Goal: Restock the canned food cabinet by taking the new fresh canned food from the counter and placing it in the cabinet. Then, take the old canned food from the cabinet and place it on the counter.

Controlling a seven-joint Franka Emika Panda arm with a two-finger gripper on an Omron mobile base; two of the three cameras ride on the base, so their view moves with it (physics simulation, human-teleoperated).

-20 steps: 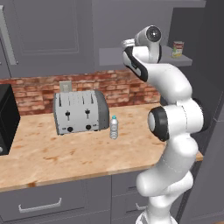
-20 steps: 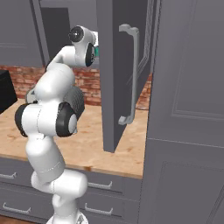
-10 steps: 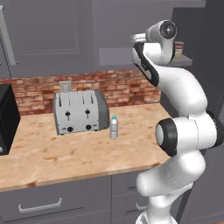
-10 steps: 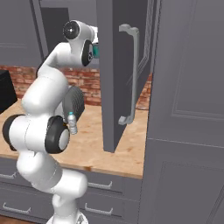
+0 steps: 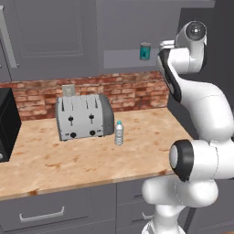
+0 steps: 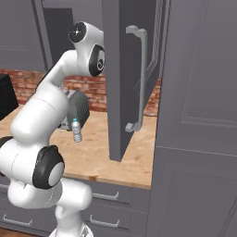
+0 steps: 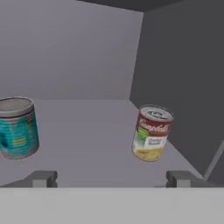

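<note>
On the cabinet (image 7: 87,61) shelf, the teal-blue can (image 7: 17,127) stands upright at the left and the yellow-green can (image 7: 152,132) well apart to its right, near the side wall. The fingers (image 7: 112,178) are spread wide and hold nothing. On the table (image 5: 87,160), toaster (image 5: 84,116) and water bottle (image 5: 119,133) stand; its cap looks blue, though small.

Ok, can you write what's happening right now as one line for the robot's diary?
tool: open, empty | teal-blue can with grey metal top: on grey cabinet shelf | yellow-green labelled can with red band: on shelf, apart, ungrasped
</note>
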